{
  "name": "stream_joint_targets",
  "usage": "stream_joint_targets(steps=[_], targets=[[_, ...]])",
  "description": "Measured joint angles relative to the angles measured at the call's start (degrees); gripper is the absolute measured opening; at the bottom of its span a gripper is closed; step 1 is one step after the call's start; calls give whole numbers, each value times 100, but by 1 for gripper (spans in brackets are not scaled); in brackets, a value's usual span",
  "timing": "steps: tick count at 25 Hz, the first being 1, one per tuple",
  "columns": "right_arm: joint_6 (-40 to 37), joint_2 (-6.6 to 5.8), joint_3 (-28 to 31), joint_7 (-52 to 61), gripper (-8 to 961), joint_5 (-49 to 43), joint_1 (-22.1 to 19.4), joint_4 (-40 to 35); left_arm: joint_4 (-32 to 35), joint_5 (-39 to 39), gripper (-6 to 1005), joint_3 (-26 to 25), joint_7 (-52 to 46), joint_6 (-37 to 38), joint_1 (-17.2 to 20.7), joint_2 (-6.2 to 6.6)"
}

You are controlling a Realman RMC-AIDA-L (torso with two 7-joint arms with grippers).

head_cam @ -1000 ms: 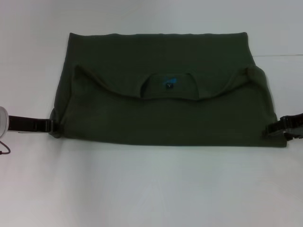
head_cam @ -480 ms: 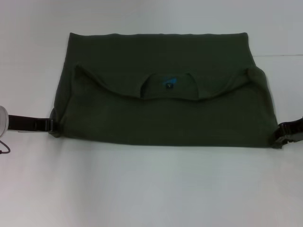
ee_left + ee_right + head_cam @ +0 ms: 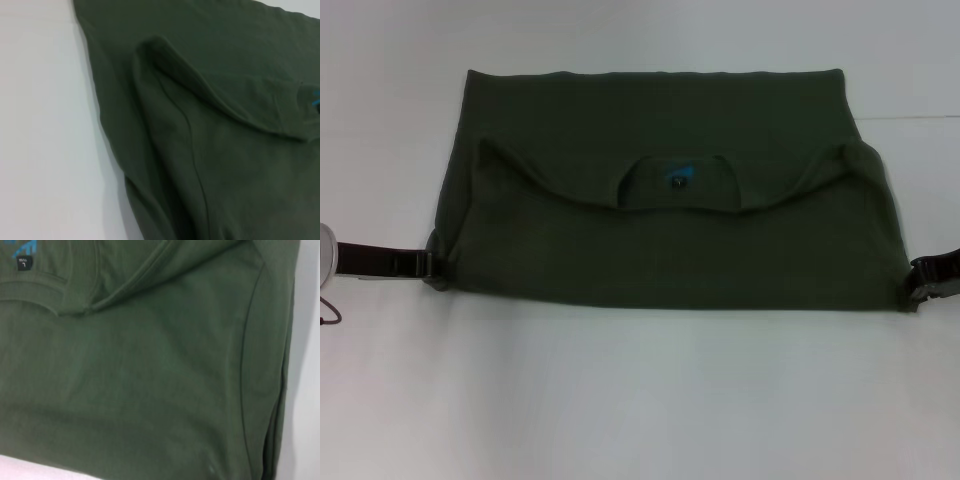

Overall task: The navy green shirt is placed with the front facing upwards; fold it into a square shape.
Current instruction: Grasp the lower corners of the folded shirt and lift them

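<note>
Claws flank the dark olive-green cotton shirt, lying folded crosswise on my white surface: left claw at its near-left corner, right claw at its near-right; I cannot tell either grip. Next, I judge, a drag toward the front.

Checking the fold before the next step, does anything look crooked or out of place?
Mostly neat. The shirt lies folded crosswise, collar centred. Its near right corner sags lower than the left, and both corners bunch beside the left claw and right claw.
</note>
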Motion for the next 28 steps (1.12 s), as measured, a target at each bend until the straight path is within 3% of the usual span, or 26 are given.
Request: stream_joint_targets(steps=[11, 21, 28], targets=[[-520, -72, 60, -240, 70, 38, 3, -174, 140, 20, 12, -30, -137, 501, 1, 85], [-2142, -174, 49, -687, 71, -13, -77, -343, 575, 636, 13, -763, -229, 2622, 119, 338], [-2999, 18, -22, -1093, 71, -453, -88, -347, 790, 1436, 13, -1002, -93, 4116, 213, 385]])
